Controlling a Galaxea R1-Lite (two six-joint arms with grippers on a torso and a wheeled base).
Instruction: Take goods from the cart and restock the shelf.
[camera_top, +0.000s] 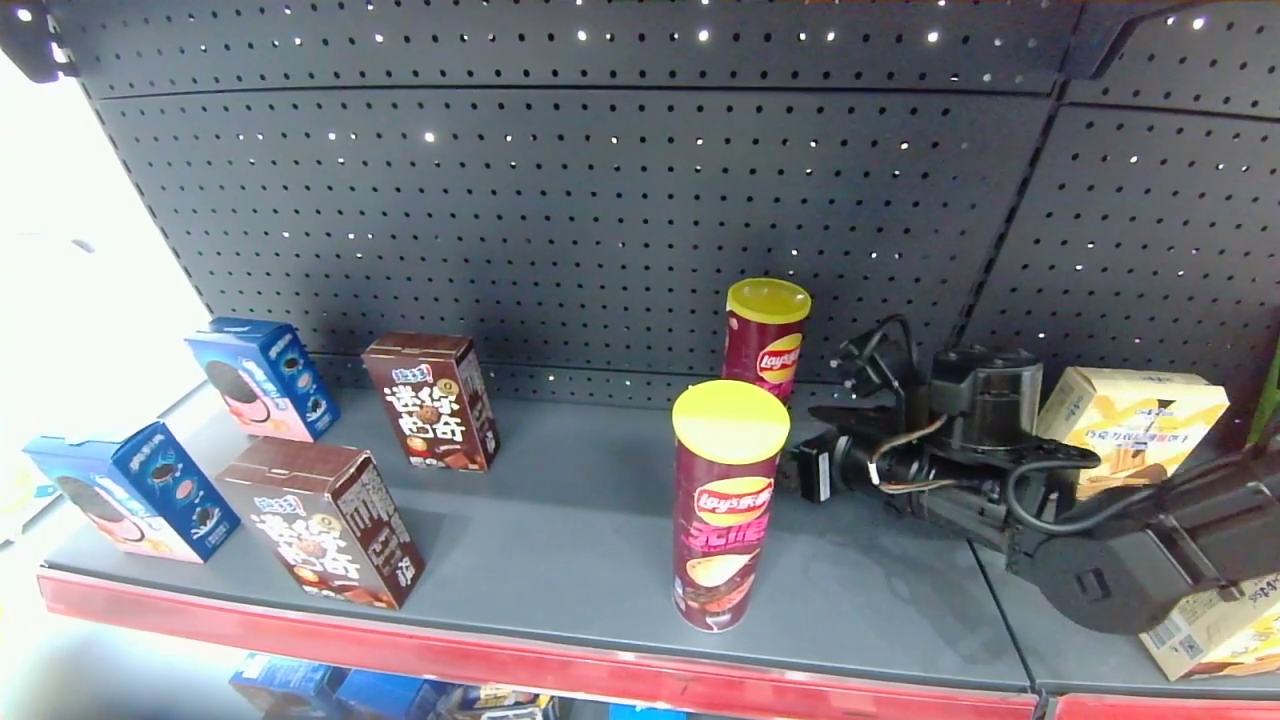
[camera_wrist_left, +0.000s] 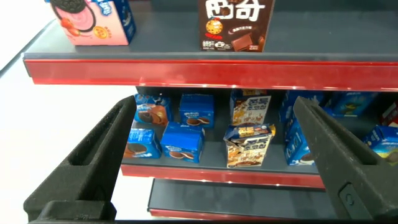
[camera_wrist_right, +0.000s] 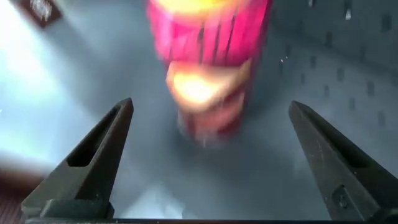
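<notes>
Two maroon chip cans with yellow lids stand upright on the grey shelf (camera_top: 560, 560): a front can (camera_top: 722, 505) and a rear can (camera_top: 765, 340) by the pegboard. My right gripper (camera_top: 832, 425) lies low over the shelf just right of the rear can, open. In the right wrist view a can (camera_wrist_right: 208, 68) stands ahead of the spread fingers (camera_wrist_right: 93, 162), apart from them. My left gripper (camera_wrist_left: 217, 162) is open with nothing between its fingers, below the shelf's red edge (camera_wrist_left: 205, 70), facing a lower shelf of boxes.
Blue cookie boxes (camera_top: 262, 378) and brown cookie boxes (camera_top: 430, 402) stand on the shelf's left half. Yellow boxes (camera_top: 1135, 420) sit at the right behind my right arm. The lower shelf holds several blue boxes (camera_wrist_left: 183, 140) and a dented brown-and-white box (camera_wrist_left: 249, 144).
</notes>
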